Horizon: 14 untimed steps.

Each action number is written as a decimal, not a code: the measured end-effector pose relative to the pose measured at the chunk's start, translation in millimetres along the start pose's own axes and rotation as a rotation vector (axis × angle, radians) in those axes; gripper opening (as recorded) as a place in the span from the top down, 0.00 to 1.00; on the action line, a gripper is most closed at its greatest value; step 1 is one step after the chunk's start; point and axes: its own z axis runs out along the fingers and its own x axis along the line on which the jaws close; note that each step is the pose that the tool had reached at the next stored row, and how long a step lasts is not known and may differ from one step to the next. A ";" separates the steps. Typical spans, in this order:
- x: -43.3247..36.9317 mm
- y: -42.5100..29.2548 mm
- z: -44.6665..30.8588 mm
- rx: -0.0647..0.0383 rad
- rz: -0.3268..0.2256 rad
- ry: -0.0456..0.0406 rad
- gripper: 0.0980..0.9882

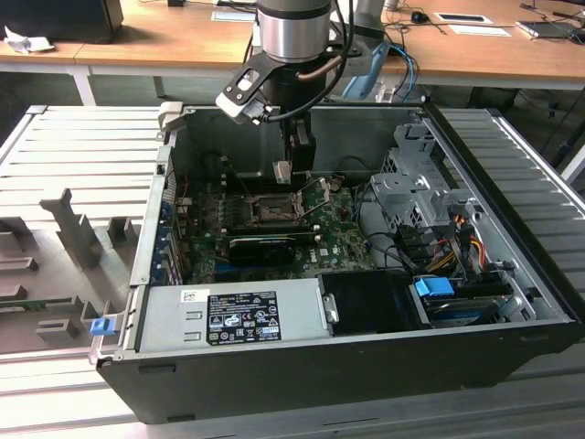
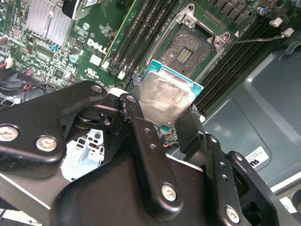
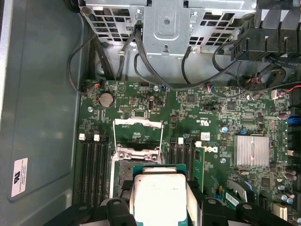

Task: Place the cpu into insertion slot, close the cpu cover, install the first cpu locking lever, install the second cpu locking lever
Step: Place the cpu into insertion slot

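Table: grey ribbed top that carries the case.
Case: open tower on its side (lid off). It holds the board, a grey power box, a metal drive cage and loose cables.
Arm: reaches down into the case from above.
Board: green, flat on the case floor; all but one of its dark memory slots look empty.
Hand: narrowed onto the chip, one black finger on each of two opposite edges.
Cover: swung up on its hinge, clear of the socket.
Socket: nothing in it, its pin field uncovered.
Lever: thin wire rod, swung out to the side and not latched.
Chip: pale silvery face with a green rim, hanging over the socket, near it but apart (not seated).
Step in hand: setting the chip into the socket, which I judge to be the first of the four; none looks done.
Doing it well: square the chip's edges to the socket frame and bring it level. Lower it straight, with no sideways drag (the pins likely bend easily). Let it settle under its own weight without pressing, and open the fingers only once it sits flush all round.
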 end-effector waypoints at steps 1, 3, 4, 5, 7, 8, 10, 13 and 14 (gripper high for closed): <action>0.0 0.0 0.4 0.000 0.000 0.0000 0.51; 0.0 -0.1 1.3 0.000 0.000 -0.0001 0.51; 0.0 -0.2 2.0 0.000 0.001 -0.0001 0.51; -0.1 -0.2 2.5 0.000 0.001 -0.0001 0.51; -0.1 -0.4 3.9 0.000 0.001 0.0000 0.51; -0.1 -0.4 4.4 0.000 0.001 -0.0001 0.51; -0.1 -0.6 6.0 0.000 0.001 -0.0001 0.51; -0.2 -0.8 8.0 0.000 0.002 -0.0002 0.51; -0.2 -0.8 8.3 0.000 0.003 -0.0005 0.51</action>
